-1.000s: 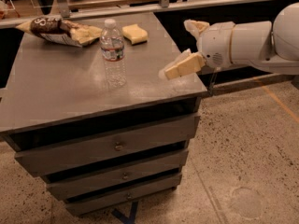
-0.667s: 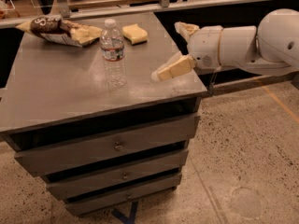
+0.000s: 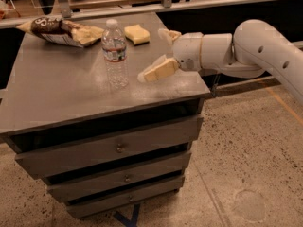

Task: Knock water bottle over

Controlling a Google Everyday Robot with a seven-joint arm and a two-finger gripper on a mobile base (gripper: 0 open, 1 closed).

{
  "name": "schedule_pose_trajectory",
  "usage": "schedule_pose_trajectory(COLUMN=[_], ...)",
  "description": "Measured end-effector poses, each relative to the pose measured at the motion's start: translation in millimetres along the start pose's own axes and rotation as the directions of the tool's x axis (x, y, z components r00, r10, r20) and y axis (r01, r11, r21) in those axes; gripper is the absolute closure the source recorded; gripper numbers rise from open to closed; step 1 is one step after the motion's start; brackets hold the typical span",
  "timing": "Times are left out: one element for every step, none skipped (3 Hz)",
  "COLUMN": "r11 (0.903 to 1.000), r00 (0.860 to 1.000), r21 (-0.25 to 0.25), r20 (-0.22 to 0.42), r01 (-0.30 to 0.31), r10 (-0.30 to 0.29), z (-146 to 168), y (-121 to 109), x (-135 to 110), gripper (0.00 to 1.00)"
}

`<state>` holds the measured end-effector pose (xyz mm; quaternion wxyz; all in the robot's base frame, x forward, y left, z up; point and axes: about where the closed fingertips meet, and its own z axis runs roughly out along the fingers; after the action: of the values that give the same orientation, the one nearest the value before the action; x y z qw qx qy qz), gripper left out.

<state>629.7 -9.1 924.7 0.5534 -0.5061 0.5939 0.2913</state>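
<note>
The water bottle (image 3: 115,54) stands upright near the middle of the grey cabinet top (image 3: 61,89). It is clear and ribbed, with a white cap and a white, red and blue label band. My gripper (image 3: 161,53) comes in from the right on a white arm, just right of the bottle and a short gap away from it. Its two cream fingers are spread apart, one near finger (image 3: 158,70) low over the top and one far finger (image 3: 168,33) behind it. It holds nothing.
A brown chip bag (image 3: 57,30) lies at the back left of the cabinet top. A yellow sponge (image 3: 137,34) lies at the back, behind the bottle. The cabinet has three drawers (image 3: 118,148). A speckled floor lies to the right.
My gripper and arm have moved left over the cabinet top, closing most of the gap to the water bottle. The bottle stays upright in the same place.
</note>
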Motion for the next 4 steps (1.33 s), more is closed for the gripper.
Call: schedule_pose_trajectory(r11=[0.999, 0.9957, 0.9917, 0.9862], r00=[0.999, 0.996, 0.993, 0.991], r21=[-0.041, -0.088, -0.124, -0.162], r20=[0.046, 0.084, 0.108, 0.125], r01=[-0.021, -0.03, -0.034, -0.033], r10=[0.023, 0.037, 0.047, 0.054], z=[25, 49, 66, 82], y=[1, 3, 6, 11], x=[-1, -6, -11, -16], gripper=[0.0, 0.0, 0.0, 0.0])
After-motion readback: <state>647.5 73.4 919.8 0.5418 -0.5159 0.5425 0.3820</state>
